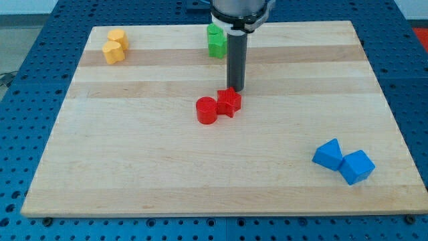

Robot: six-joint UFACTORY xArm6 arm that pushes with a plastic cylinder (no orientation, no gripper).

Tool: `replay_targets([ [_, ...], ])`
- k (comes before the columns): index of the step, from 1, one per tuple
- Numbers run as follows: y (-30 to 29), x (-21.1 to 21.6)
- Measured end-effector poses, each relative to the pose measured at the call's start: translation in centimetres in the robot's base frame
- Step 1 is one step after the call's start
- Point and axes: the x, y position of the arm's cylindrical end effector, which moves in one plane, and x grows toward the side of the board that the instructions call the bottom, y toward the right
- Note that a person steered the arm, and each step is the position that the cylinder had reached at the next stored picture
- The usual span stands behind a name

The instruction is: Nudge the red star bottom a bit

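The red star (pixel 229 102) lies near the middle of the wooden board (pixel 134 167), touching a red cylinder (pixel 206 110) on its left. My tip (pixel 236 90) stands right at the star's top edge, slightly to its right, touching or nearly touching it. The dark rod rises from there toward the view's top.
Two yellow blocks (pixel 114 47) sit at the top left. Two green blocks (pixel 215 41) sit at the top centre, just left of the rod. Two blue blocks (pixel 343 161) lie at the bottom right. The board rests on a blue perforated table (pixel 20 100).
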Motion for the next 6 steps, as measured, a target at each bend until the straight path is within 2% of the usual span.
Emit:
replay_targets([
  [1, -1.6, 2.4],
  [2, -0.8, 2.1],
  [4, 12.8, 7.8],
  [5, 13.7, 8.3],
  [6, 18.7, 10.3],
])
